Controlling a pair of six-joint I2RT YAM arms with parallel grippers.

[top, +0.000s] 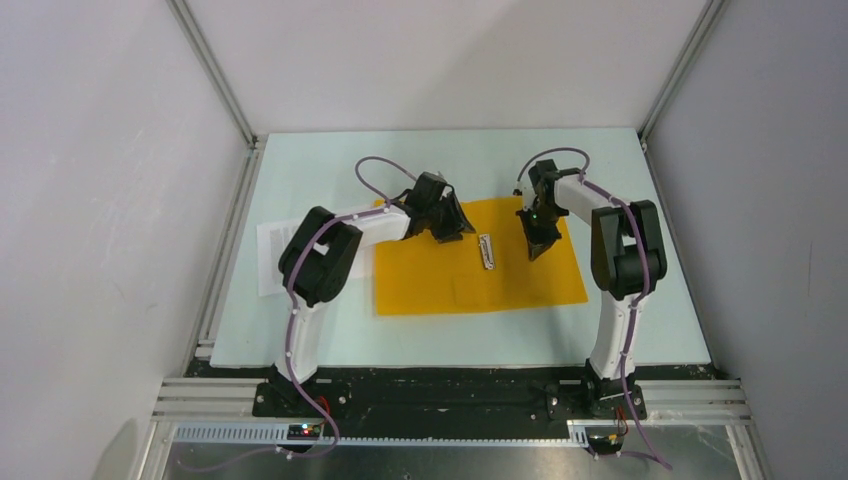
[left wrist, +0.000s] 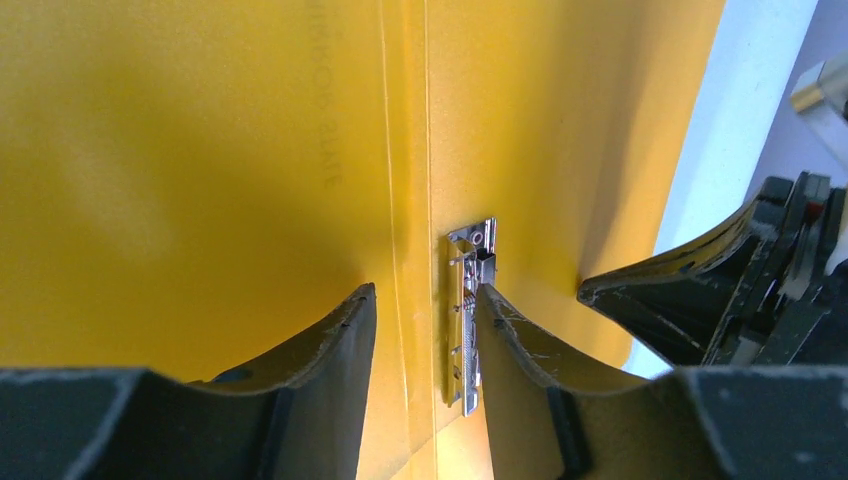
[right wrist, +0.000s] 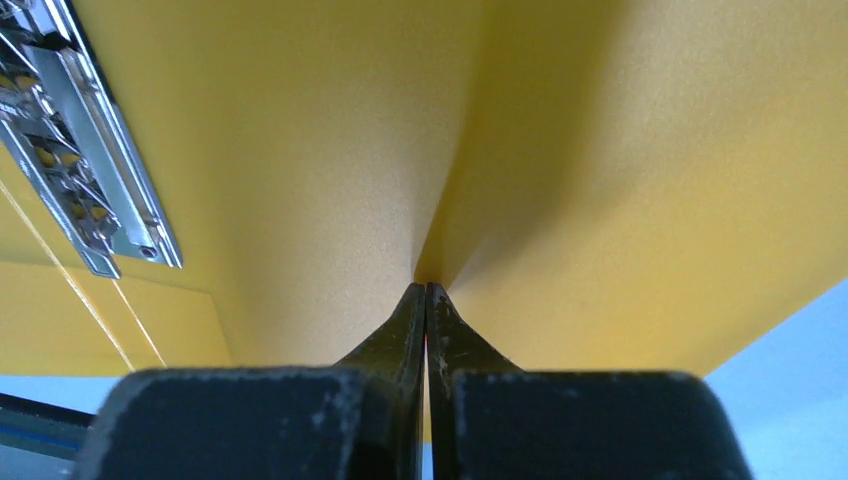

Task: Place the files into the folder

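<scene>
Folder (top: 470,290) lies under closed right hand (right wrist: 427,288).

Lab: aluminium-framed white enclosure (top: 100,200)

Left arm (top: 320,260): elbow raised, forearm reaching forward and inward.
Left gripper (left wrist: 420,290): tilted downward, fingers parted, a clear gap between the tips.
Right arm (top: 625,245): elbow raised, forearm angled inward.
Right gripper (right wrist: 427,285): off the left claw's right finger, pointing down, fingers pressed together, tips meeting.
</scene>
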